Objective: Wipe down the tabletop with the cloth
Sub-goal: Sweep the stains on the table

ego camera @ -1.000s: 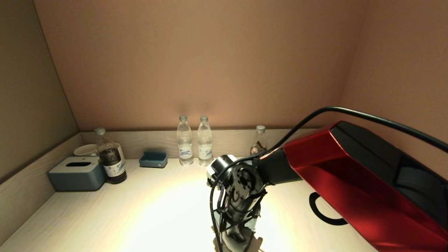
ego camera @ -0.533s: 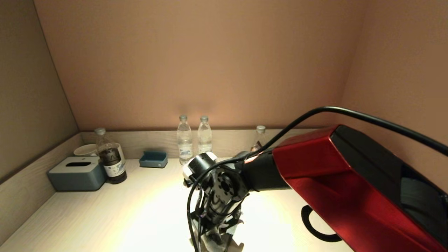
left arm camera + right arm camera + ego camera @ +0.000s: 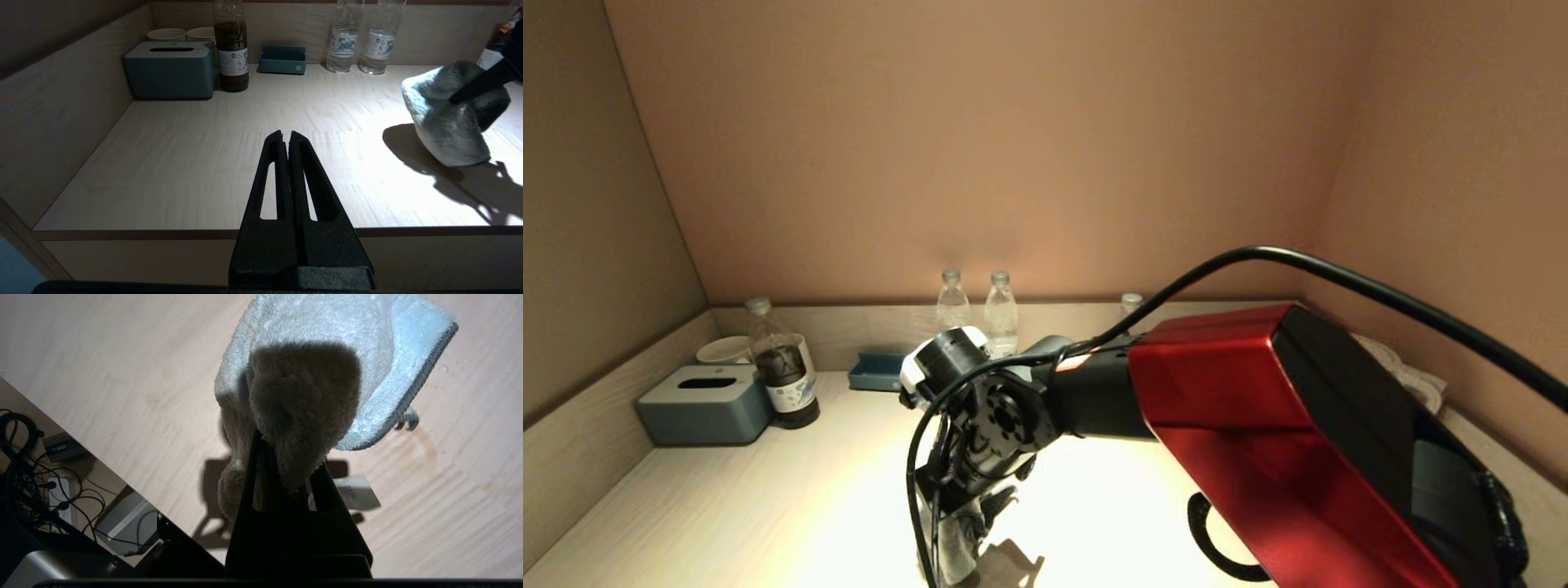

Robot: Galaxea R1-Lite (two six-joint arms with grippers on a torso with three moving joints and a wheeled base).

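Cloth (image 3: 322, 371) bunched, hanging from right claw (image 3: 286, 457)

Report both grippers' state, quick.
Left gripper: closed, empty, parked at the table's front edge.
Right gripper: closed on the cloth, over the table.

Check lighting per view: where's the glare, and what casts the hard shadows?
Head view: bright washed-out patch on the tabletop around the right hand. Left wrist view: the cloth casts a hard dark shadow on the lit wood; the left hand is silhouetted. Right wrist view: the hand's shadow falls across the cloth.
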